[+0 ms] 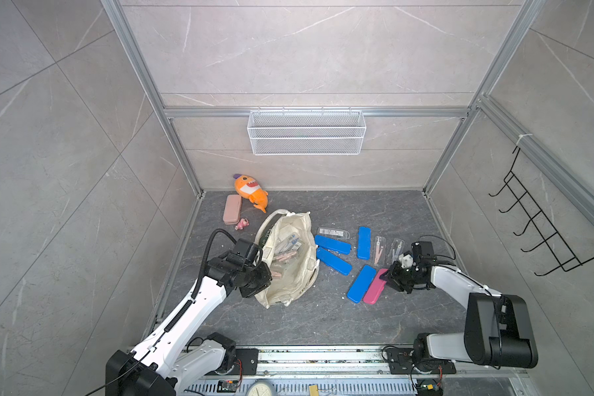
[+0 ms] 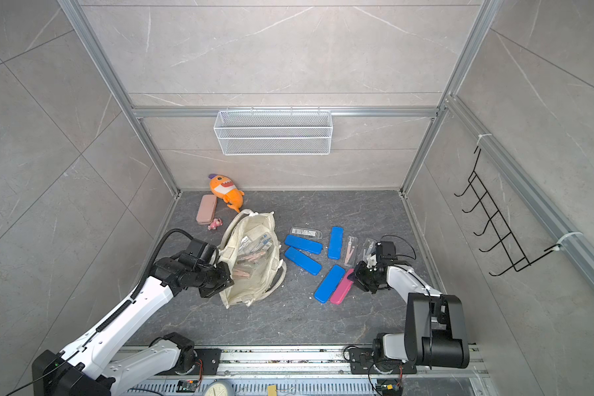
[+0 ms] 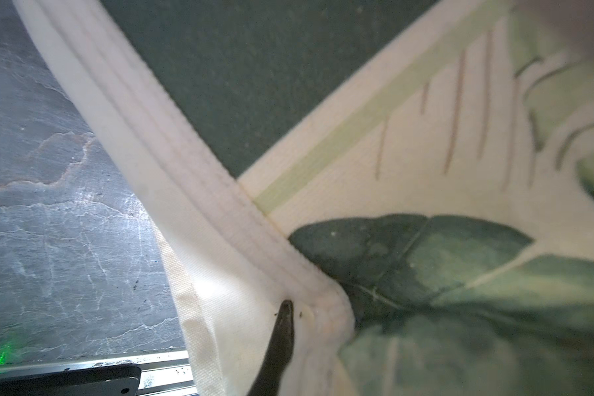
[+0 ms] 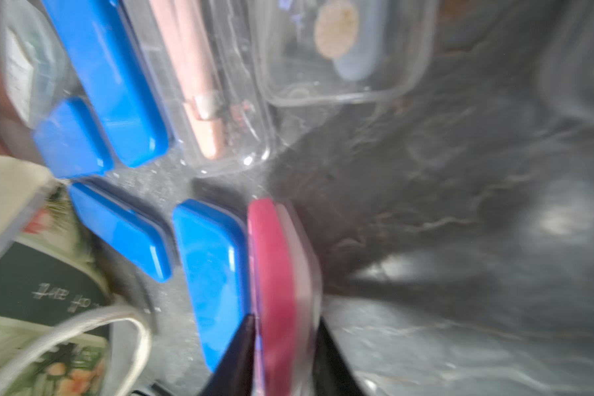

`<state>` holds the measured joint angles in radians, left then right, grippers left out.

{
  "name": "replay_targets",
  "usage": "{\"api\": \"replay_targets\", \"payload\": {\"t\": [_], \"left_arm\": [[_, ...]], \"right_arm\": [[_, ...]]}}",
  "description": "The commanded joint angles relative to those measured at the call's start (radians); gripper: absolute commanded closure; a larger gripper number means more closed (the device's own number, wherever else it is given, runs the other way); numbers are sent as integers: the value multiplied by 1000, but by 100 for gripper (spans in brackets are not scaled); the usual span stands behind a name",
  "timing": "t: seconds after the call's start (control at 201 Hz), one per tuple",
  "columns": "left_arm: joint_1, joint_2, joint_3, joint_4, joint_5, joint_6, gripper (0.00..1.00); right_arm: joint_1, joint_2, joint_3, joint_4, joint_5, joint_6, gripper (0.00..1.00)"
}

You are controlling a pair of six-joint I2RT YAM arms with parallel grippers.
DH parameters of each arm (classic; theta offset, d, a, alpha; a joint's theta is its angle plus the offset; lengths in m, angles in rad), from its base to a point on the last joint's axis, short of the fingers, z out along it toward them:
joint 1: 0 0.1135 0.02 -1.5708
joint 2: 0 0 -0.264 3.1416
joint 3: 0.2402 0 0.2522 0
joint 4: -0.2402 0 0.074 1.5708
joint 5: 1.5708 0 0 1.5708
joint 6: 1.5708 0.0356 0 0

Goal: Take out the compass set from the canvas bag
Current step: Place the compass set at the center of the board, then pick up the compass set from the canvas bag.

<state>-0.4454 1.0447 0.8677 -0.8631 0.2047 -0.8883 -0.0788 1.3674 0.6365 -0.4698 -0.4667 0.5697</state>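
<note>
Left gripper point(image 1: 266, 272): clamped tight on the near rim of the canvas bag point(image 1: 294, 274), propping its mouth open.
Right gripper point(image 4: 287, 346): fingers narrow, one on each side of the pink compass case point(image 4: 278, 260); blur hid whether they pressed it.
Step, as judged: releasing the pink case on the table. Best done by parting the fingers fully and rising straight up, so the case did not drag onto the blue case point(image 1: 361, 284) touching it; the left hold should stay firm.
Bag: slumped left of centre, with clear compass packs point(image 1: 288, 245) inside.
Surface: dark veined stone tabletop point(image 1: 323, 319), flecked with white crumbs.
Room: pale marbled panels, a white mesh basket point(image 1: 306, 127) on the back wall, a black hook rack point(image 1: 535, 223) on the right.
</note>
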Motion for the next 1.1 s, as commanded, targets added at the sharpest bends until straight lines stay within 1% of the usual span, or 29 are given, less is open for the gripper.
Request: {"api": "replay_targets", "payload": {"t": [0.0,0.09,0.249,0.309,0.369,0.414,0.533,0.673,0.763,0.842,0.982,1.092], "left_arm": [[-1,-18,23,0,15,-5,100],[-1,-20,24,-2,15,-3,100],[0,-19,25,-2,16,-1,100],[-1,-19,25,-2,16,0,100],[-1,-19,24,-2,17,0,100],[-1,-18,24,-2,16,-1,100],[0,-19,23,-2,18,-3,100],[-1,-19,21,-1,18,-4,100],[-1,-20,19,-2,19,-5,100],[-1,-22,18,-1,16,-7,100],[-1,-27,16,2,15,-7,100],[-1,-26,17,8,15,-8,100]], "right_arm": [[1,-65,45,-140,133,4,59],[1,-122,69,-195,166,13,54],[9,-212,119,-252,144,47,54],[31,-238,143,-261,130,71,54],[78,-259,171,-268,137,102,55],[130,-270,198,-273,157,127,55],[310,-278,283,-273,231,213,55],[537,-235,387,-235,323,312,55],[692,-163,477,-226,392,353,56],[809,-82,564,-216,432,377,56],[957,76,738,-212,465,393,58],[1036,199,856,-189,466,416,58]]}}
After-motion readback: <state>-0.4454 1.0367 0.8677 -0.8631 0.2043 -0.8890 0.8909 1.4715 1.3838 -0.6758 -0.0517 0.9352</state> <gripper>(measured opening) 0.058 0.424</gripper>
